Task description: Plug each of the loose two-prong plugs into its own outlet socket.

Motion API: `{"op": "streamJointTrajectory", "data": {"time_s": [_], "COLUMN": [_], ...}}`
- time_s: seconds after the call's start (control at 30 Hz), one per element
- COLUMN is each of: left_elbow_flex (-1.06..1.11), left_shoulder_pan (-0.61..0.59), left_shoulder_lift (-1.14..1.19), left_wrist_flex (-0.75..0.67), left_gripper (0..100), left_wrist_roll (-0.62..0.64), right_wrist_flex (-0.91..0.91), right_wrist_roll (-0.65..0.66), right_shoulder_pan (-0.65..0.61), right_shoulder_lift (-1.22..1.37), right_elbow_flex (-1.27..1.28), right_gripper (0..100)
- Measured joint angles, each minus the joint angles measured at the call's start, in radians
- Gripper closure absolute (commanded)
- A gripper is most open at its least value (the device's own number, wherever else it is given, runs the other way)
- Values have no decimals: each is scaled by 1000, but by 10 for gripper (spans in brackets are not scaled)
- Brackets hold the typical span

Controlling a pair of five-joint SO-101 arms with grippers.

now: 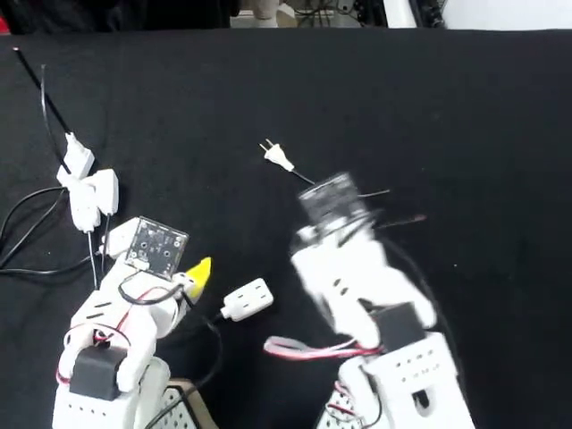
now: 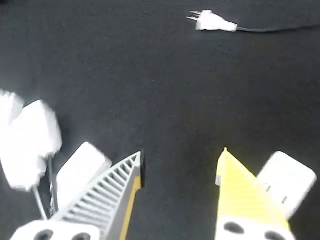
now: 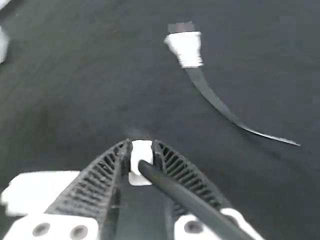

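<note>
Right up close, the right gripper (image 3: 141,145) has its black fingers (image 3: 102,172) pinched narrow, clamped on the held plug (image 3: 139,153), a small white body wedged between the tips. Its black cable (image 3: 180,195) runs back over the gripper toward the wrist.

Out ahead on the black table (image 1: 465,116) lies the loose plug (image 3: 185,47), flat on the cloth and well apart from those fingers, its dark cord (image 3: 220,107) curving away behind it. From the high view that loose plug (image 1: 278,157) sits at about 10 o'clock from the right arm's gripper head, prongs pointing away from the arm.

Over to the left gripper (image 2: 182,152): spread wide, grey finger (image 2: 112,187) and yellow finger (image 2: 240,192) well apart, with bare black cloth between them. The outlet socket (image 2: 287,182) lies just outside the yellow finger, not between the two. In the high view the outlet socket (image 1: 248,299) is at roughly 4 o'clock from the yellow tip, close by, with its black lead trailing back toward the arm bases.

At 10 o'clock from the left arm, a cluster of white adapters (image 1: 89,189) sits on the cloth with dark wires (image 1: 27,223) looping off toward the table's edge.
</note>
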Motion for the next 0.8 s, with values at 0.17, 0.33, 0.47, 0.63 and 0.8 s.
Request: {"op": "streamJointTrajectory", "data": {"time_s": [0.17,0.33,0.47,0.63,0.8], "left_elbow_flex": [-28,-226,-341,-376,-377], "left_shoulder_pan": [183,233,302,356,370], "left_shoulder_lift": [190,577,911,1132,1195], "left_wrist_flex": [-34,-35,-40,-52,-199], "left_gripper": [753,753,755,754,754], "left_wrist_roll": [-97,-112,-183,-296,-321], "right_wrist_flex": [40,40,-12,-74,-83], "right_wrist_roll": [-5,-6,-6,-6,-8], "right_shoulder_pan": [193,278,330,393,399], "right_shoulder_lift": [41,201,364,568,726], "right_elbow_flex": [-80,-133,-175,-249,-319], "right_gripper": [987,987,987,987,987]}}
